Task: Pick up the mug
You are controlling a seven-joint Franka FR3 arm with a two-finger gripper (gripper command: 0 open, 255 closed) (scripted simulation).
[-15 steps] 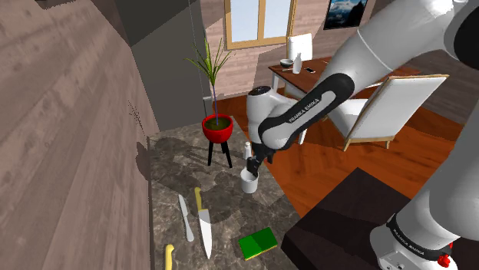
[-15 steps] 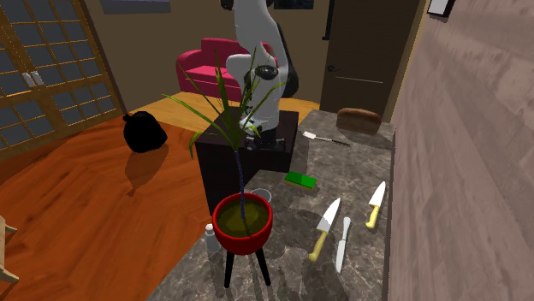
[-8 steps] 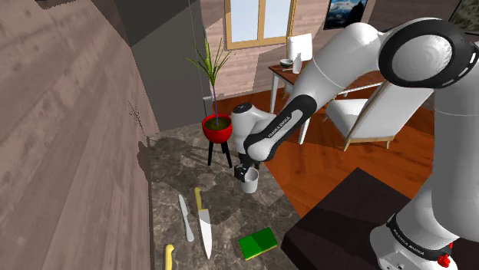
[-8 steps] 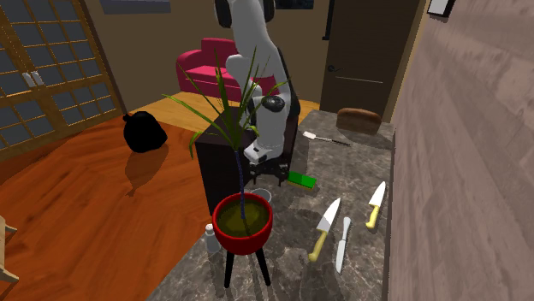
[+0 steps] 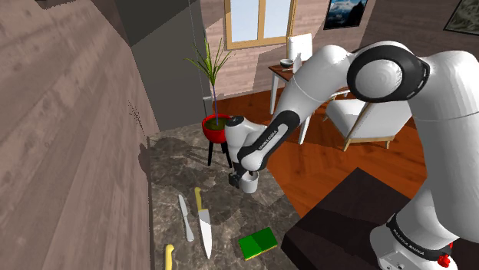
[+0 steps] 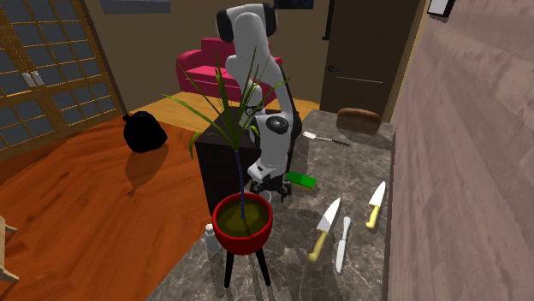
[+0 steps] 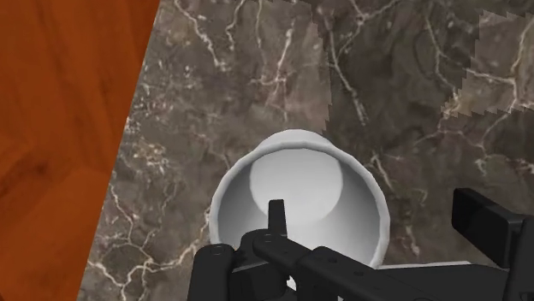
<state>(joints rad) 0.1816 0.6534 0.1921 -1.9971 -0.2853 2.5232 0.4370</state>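
A white mug (image 7: 295, 184) stands upright on the dark marble counter (image 7: 240, 77), close to the counter's edge over the wooden floor. My black gripper (image 7: 381, 224) is open and down at the mug's rim. One finger (image 7: 275, 215) reaches inside the mug and the other finger (image 7: 486, 221) stands outside its wall. Neither finger visibly presses on the wall. In the shoulder view the gripper (image 5: 239, 179) sits low over the mug (image 5: 249, 183). In the second exterior view the gripper (image 6: 266, 183) hangs just behind the red pot.
A red plant pot (image 5: 217, 126) on a black stand is just beyond the mug. Knives (image 5: 204, 227) and a green block (image 5: 257, 243) lie nearer on the counter. A small bottle (image 6: 210, 240) stands by the pot's stand. The wood wall runs along the shoulder view's left.
The arm has swung down and toward the shoulder view's left, lowering the gripper onto the mug's rim. The fingers stayed open and the mug has not moved.
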